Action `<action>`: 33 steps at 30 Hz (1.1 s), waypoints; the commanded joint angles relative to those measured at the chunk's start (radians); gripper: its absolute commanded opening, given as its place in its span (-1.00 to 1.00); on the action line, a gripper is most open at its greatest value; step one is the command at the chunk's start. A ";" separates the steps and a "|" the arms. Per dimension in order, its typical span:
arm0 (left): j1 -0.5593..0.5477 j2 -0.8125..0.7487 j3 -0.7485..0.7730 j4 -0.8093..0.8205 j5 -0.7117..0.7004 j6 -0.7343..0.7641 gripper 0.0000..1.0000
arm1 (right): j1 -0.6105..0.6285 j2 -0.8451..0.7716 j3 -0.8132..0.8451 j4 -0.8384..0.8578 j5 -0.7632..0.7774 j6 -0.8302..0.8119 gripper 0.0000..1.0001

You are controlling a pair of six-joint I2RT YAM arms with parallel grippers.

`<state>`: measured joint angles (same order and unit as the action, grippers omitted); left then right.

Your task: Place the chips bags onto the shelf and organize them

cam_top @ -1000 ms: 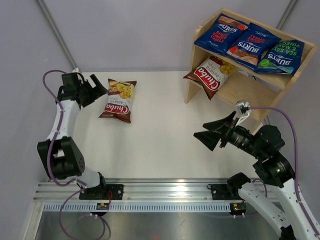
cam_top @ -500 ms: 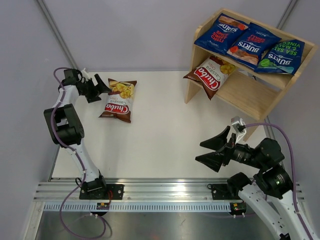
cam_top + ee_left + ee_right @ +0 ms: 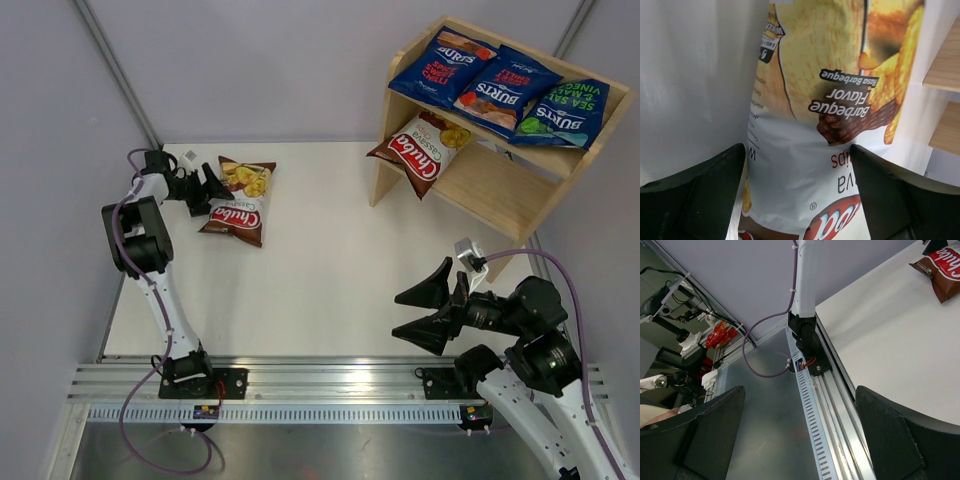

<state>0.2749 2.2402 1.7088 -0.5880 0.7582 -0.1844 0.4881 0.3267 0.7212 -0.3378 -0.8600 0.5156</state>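
One Chuba bag (image 3: 238, 203) lies flat on the table (image 3: 320, 260), near the far left corner! The left gripper (image 3: 216, 188) is at its left edge, fingers spread wide, the bag right in front of them. In the far right corner, the shelf (image 3: 492, 192) carries three Burts bags (image 3: 495, 85) on top. A second Chuba bag (image 3: 420, 148) pokes off the lower tier's left end. The right gripper (image 3: 398, 317) hangs by the near right corner, fingers wide, holding nothing.

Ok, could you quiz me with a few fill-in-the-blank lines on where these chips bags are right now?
The shelf's top tier holds ___ blue Burts bags.
One Chuba bag lies on the shelf's ___ tier.
The left gripper is open at the other Chuba bag, lying on the ___.
The right gripper holds ___.
Missing: three; lower; table; nothing.
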 commanded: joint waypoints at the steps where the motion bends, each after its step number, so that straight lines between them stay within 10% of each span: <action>1: -0.006 -0.008 -0.020 0.080 0.044 -0.035 0.75 | -0.002 -0.014 0.037 0.019 -0.031 -0.017 0.99; 16: -0.071 -0.284 -0.415 0.701 -0.098 -0.484 -0.61 | -0.002 0.046 -0.034 0.081 0.053 0.007 0.99; 33: -0.264 -0.897 -1.100 1.263 -0.416 -1.076 -0.72 | -0.002 0.130 -0.232 0.291 0.375 0.335 0.99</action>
<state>0.0673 1.4860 0.6735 0.4656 0.4488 -1.0847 0.4881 0.4484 0.5396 -0.1562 -0.6243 0.7048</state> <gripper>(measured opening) 0.245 0.993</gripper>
